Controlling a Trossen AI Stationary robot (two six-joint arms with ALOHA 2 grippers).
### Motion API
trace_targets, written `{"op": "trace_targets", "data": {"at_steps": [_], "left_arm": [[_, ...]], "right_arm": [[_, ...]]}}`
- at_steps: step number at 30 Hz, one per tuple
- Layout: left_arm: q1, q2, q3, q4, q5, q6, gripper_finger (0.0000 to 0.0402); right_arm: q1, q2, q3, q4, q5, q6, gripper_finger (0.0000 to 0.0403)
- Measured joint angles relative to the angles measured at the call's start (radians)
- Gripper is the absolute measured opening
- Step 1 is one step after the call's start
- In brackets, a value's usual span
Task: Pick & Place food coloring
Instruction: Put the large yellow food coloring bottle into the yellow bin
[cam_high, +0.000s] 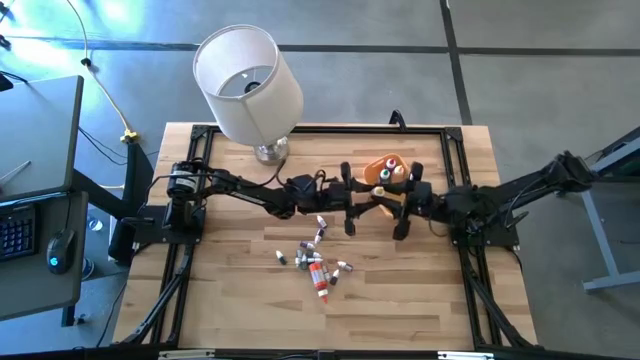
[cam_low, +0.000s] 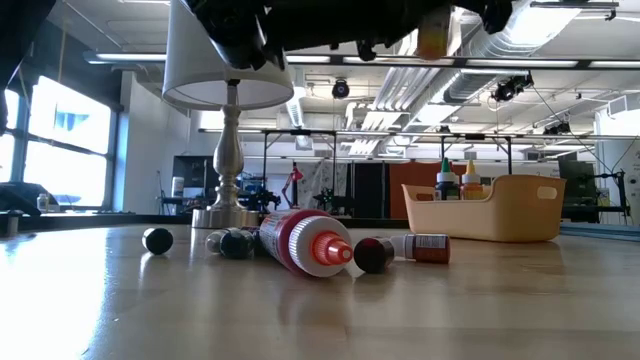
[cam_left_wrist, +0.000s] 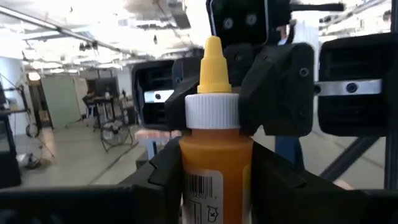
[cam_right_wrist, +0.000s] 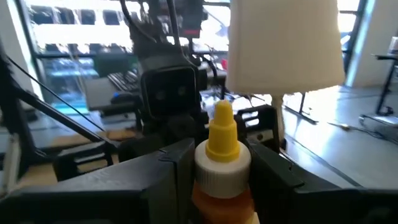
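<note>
Both the left gripper (cam_high: 348, 205) and right gripper (cam_high: 402, 208) clamp one orange bottle (cam_left_wrist: 214, 168) above the table (cam_high: 420, 300), beside the tub (cam_low: 480, 210) holding upright bottles (cam_low: 458, 180); others (cam_high: 318, 262) lie scattered.

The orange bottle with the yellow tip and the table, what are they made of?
The orange bottle, pinched between the left claw and the right claw, looks like smooth plastic: glossy sides, a ribbed white collar, a printed label. The table looks like wood, probably sealed: pale planks with grain lines and a soft sheen in the low view.
</note>
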Motion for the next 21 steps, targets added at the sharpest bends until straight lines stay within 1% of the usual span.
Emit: {"op": "trace_targets", "data": {"at_steps": [3, 7, 11, 13, 15, 19, 21], "left_arm": [[0.002, 0.000, 0.001, -0.039, 0.013, 0.005, 0.0161], [0.000, 0.000, 0.001, -0.093, -0.016, 0.008, 0.0206], [-0.004, 0.000, 0.001, -0.187, -0.058, 0.007, 0.0237], [-0.008, -0.001, 0.001, -0.251, -0.074, 0.007, 0.0245], [-0.021, -0.025, -0.002, -0.339, -0.097, 0.007, 0.0249], [-0.051, -0.106, -0.001, -0.485, -0.171, 0.017, 0.0249], [-0.068, -0.149, 0.000, -0.529, -0.225, 0.033, 0.0249]], "right_arm": [[0.025, 0.002, 0.000, -0.034, 0.065, -0.001, 0.0114], [0.044, 0.001, 0.000, -0.090, 0.124, 0.044, 0.0114], [0.058, 0.001, 0.000, -0.205, 0.254, 0.101, 0.0114], [0.057, 0.001, 0.000, -0.284, 0.345, 0.153, 0.0114], [0.053, 0.000, 0.000, -0.384, 0.401, 0.226, 0.0114], [0.044, 0.000, -0.001, -0.588, 0.426, 0.410, 0.0114], [0.033, 0.000, -0.020, -0.609, 0.446, 0.491, 0.0114]]}}
